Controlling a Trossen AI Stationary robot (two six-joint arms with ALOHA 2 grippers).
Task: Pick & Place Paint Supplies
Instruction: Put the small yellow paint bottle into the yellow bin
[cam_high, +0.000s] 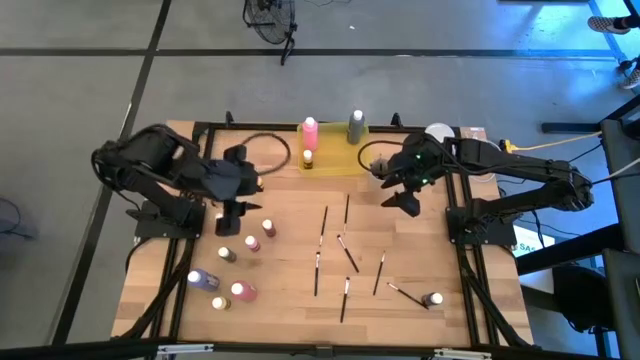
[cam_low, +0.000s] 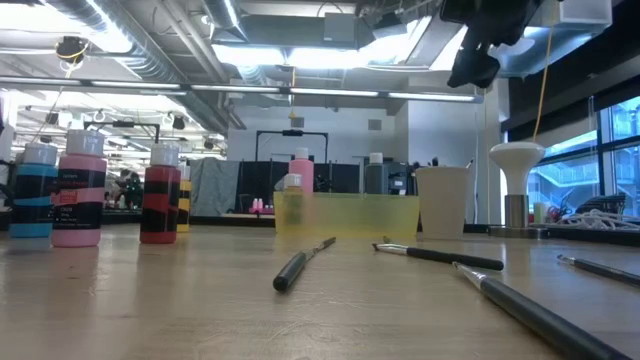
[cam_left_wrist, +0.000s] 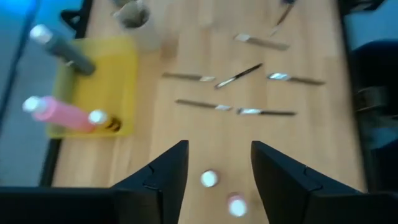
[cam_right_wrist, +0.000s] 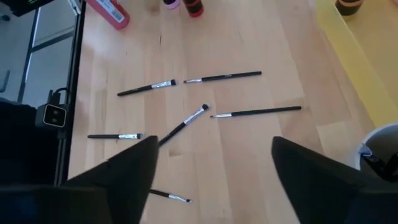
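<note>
Several small paint bottles (cam_high: 250, 243) stand on the wood table (cam_high: 290, 310) at its near left, and one (cam_high: 432, 298) stands alone at the near right. Thin dark paintbrushes (cam_high: 347, 262) lie scattered in the middle. A pink bottle (cam_high: 310, 133), a grey bottle (cam_high: 356, 126) and a small yellow one (cam_high: 308, 159) stand in the yellow tray (cam_high: 335, 160) at the far edge. My left gripper (cam_left_wrist: 219, 152) hangs open above two bottle caps (cam_left_wrist: 209, 178), touching nothing. My right gripper (cam_right_wrist: 214, 146) is open above the brushes (cam_right_wrist: 186, 124).
A grey-beige cup (cam_high: 378, 165) stands just right of the tray, close to my right gripper (cam_high: 405, 203). A white round object (cam_high: 438, 132) sits at the far right corner. Black frame rails run along both table sides.
</note>
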